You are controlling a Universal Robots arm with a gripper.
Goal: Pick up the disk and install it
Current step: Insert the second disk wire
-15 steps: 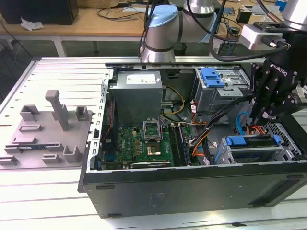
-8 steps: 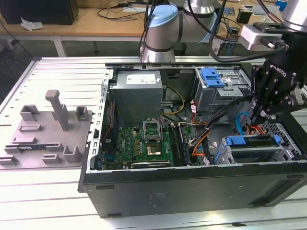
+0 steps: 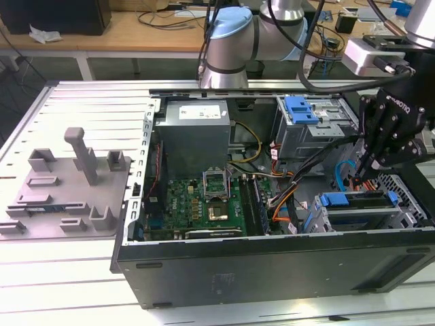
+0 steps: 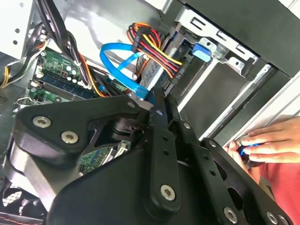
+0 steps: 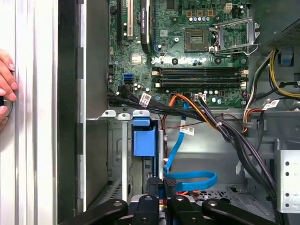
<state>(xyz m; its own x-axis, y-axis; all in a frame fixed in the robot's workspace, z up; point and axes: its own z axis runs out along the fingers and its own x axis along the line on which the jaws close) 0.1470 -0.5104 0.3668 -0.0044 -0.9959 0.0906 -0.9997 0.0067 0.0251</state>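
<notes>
Open computer case (image 3: 272,268) on the surface | gripper (image 3: 363,166) hangs over the case's lower drive cage, fingers (image 4: 159,122) closed on a cable connector | disk (image 3: 353,201) in its blue rail sits in that cage, just beneath the gripper | a person's hand (image 4: 267,145) rests at the case's outer edge

An open computer case (image 3: 272,265) lies on the worktop (image 3: 68,272), its green motherboard (image 3: 204,204) exposed. A grey fixture (image 3: 68,183) with upright posts sits near the worktop's edge, on the exterior view's left.
</notes>
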